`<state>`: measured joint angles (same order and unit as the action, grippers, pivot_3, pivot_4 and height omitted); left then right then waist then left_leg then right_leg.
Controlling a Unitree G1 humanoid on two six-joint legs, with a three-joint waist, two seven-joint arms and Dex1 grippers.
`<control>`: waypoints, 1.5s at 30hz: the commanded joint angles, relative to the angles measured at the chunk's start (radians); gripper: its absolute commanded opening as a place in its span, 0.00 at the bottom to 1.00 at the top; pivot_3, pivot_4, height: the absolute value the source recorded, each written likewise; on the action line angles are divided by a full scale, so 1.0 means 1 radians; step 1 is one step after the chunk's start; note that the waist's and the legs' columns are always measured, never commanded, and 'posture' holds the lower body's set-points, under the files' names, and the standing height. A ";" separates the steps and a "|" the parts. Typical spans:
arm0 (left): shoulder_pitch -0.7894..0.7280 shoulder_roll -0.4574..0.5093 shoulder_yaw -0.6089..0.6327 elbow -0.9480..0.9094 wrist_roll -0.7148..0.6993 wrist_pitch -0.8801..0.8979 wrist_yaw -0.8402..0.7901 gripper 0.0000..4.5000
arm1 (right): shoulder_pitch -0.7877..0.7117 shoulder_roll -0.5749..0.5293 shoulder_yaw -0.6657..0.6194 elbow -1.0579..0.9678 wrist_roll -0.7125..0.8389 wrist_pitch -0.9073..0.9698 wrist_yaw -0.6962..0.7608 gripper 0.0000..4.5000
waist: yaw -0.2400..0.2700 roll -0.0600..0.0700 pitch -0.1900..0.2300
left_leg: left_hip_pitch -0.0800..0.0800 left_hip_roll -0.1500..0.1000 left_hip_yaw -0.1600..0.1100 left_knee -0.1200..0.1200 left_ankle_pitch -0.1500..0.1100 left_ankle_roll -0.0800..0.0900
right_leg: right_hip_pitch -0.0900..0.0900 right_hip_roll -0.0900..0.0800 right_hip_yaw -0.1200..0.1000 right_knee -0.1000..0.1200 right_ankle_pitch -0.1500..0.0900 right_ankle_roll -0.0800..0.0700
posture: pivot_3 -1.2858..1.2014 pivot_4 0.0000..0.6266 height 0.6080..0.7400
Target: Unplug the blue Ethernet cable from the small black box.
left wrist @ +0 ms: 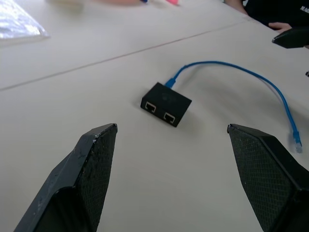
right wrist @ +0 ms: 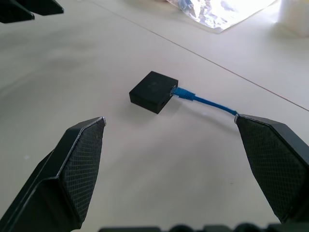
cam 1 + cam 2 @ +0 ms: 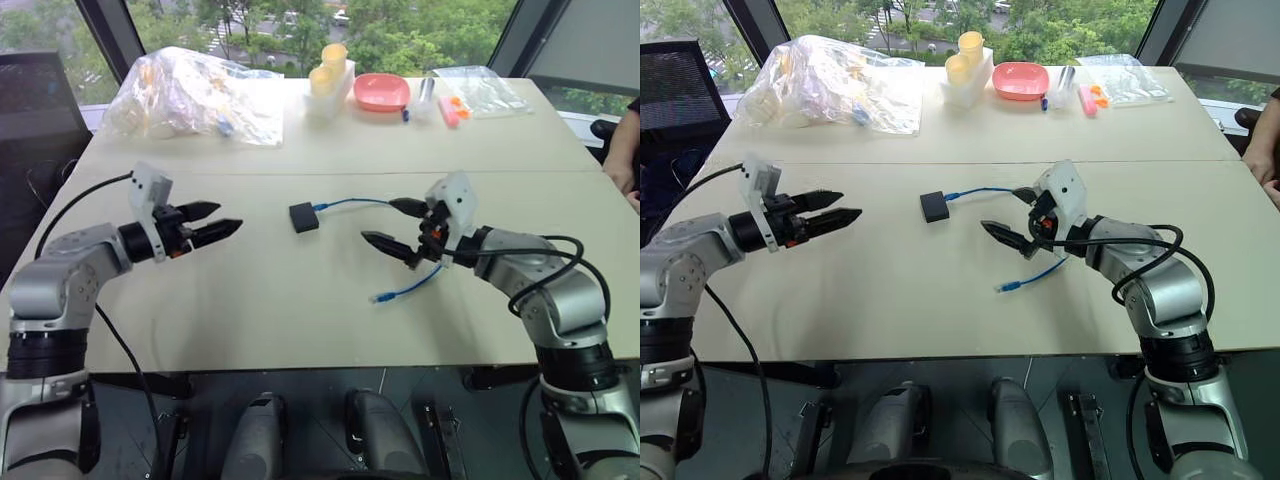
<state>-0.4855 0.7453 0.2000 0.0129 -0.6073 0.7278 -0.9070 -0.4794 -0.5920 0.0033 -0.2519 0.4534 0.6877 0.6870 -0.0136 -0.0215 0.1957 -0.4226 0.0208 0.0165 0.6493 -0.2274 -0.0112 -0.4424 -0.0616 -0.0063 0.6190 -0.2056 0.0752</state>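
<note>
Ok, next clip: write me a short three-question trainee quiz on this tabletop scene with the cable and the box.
1. True or false: the thin bright-blue Ethernet cable is still plugged into the small flat matte-black box.
2. How many empty ports show on the box's side in the left wrist view? A) none B) two C) four
3. Fill in: the left gripper and the right gripper are both ____ and hold nothing.

Key:
1. True; one plug sits in the box, the other end lies loose on the beige table.
2. B
3. open
</note>
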 commanded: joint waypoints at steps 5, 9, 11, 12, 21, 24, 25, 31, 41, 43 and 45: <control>-0.042 0.009 0.021 0.027 -0.014 -0.003 -0.020 0.85 | -0.025 0.012 -0.005 0.005 -0.011 -0.032 0.005 1.00 | 0.002 0.000 0.000 | 0.000 0.000 0.000 0.000 0.000 0.000 | 0.000 0.000 0.000 0.000 0.000 0.000 | 0.52 0.24 1.00; -0.038 0.008 0.005 0.015 -0.020 0.007 -0.037 0.85 | -0.030 0.016 -0.001 0.013 -0.020 -0.039 0.007 1.00 | 0.002 0.000 0.000 | 0.000 0.000 0.000 0.000 0.000 0.000 | 0.000 0.000 0.000 0.000 0.000 0.000 | 0.52 0.24 1.00; -0.034 0.008 -0.002 0.008 -0.016 0.010 -0.040 0.85 | -0.035 0.018 0.001 0.019 -0.025 -0.043 0.010 1.00 | 0.002 0.000 0.000 | 0.000 0.000 0.000 0.000 0.000 0.000 | 0.000 0.000 0.000 0.000 0.000 0.000 | 0.52 0.24 1.00; -0.030 0.008 -0.005 0.004 -0.014 0.009 -0.040 0.85 | -0.038 0.019 0.003 0.024 -0.028 -0.046 0.012 1.00 | 0.002 0.000 0.000 | 0.000 0.000 0.000 0.000 0.000 0.000 | 0.000 0.000 0.000 0.000 0.000 0.000 | 0.52 0.24 1.00; -0.040 0.017 0.001 0.004 -0.023 0.031 -0.034 0.85 | -0.073 0.039 0.048 0.060 -0.058 -0.070 0.042 1.00 | 0.001 0.000 0.000 | 0.000 0.000 0.001 0.000 0.000 0.000 | 0.000 0.000 0.001 0.001 0.000 0.001 | 0.52 0.24 1.00; -0.046 0.033 -0.017 0.021 0.007 0.011 -0.045 0.85 | -0.106 0.056 0.066 0.102 -0.074 -0.087 0.048 1.00 | -0.001 0.000 0.000 | 0.001 0.000 0.001 0.000 0.000 0.000 | 0.000 0.000 0.001 0.001 0.000 0.000 | 0.52 0.24 1.00; -0.056 0.036 -0.025 0.034 0.015 0.002 -0.052 0.85 | -0.124 0.068 0.073 0.130 -0.083 -0.100 0.048 1.00 | -0.001 0.000 0.000 | 0.001 0.000 0.001 0.000 0.000 0.000 | 0.000 0.000 0.001 0.001 0.000 0.000 | 0.52 0.24 1.00; -0.112 0.075 -0.093 0.111 0.081 -0.048 -0.141 0.85 | -0.325 0.176 0.144 0.554 -0.226 -0.274 0.033 1.00 | -0.004 0.000 0.000 | 0.002 0.000 0.001 0.000 0.000 0.000 | 0.000 0.001 0.001 0.001 0.000 0.000 | 0.52 0.24 1.00; -0.011 0.137 -0.025 -0.028 0.016 0.017 -0.182 0.85 | -0.713 0.329 0.281 1.436 -0.511 -0.684 0.080 1.00 | -0.026 0.000 0.000 | 0.001 0.001 0.003 -0.003 0.000 0.000 | -0.001 0.001 0.002 0.000 0.003 0.004 | 0.52 0.24 1.00; 0.043 0.128 0.013 -0.078 0.001 0.033 -0.144 0.85 | -0.745 0.345 0.292 1.510 -0.563 -0.723 0.022 1.00 | -0.029 0.000 0.000 | 0.000 0.000 0.002 -0.003 0.000 0.000 | -0.002 0.000 0.003 0.000 0.003 0.004 | 0.52 0.24 1.00; 0.098 0.118 0.054 -0.135 -0.017 0.052 -0.103 0.85 | -0.763 0.362 0.302 1.548 -0.608 -0.755 -0.026 1.00 | -0.031 0.000 0.000 | 0.000 0.000 0.003 -0.003 0.000 0.000 | -0.002 -0.001 0.003 0.000 0.003 0.004 | 0.52 0.24 1.00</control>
<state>-0.3976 0.8629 0.2005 -0.0575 -0.5989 0.7663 -1.0393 -1.2034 -0.2387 0.2923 1.2692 -0.1027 -0.0367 0.7100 -0.0446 -0.0218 0.1961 -0.4221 0.0210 0.0194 0.6462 -0.2273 -0.0113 -0.4439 -0.0624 -0.0034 0.6190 -0.2029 0.0793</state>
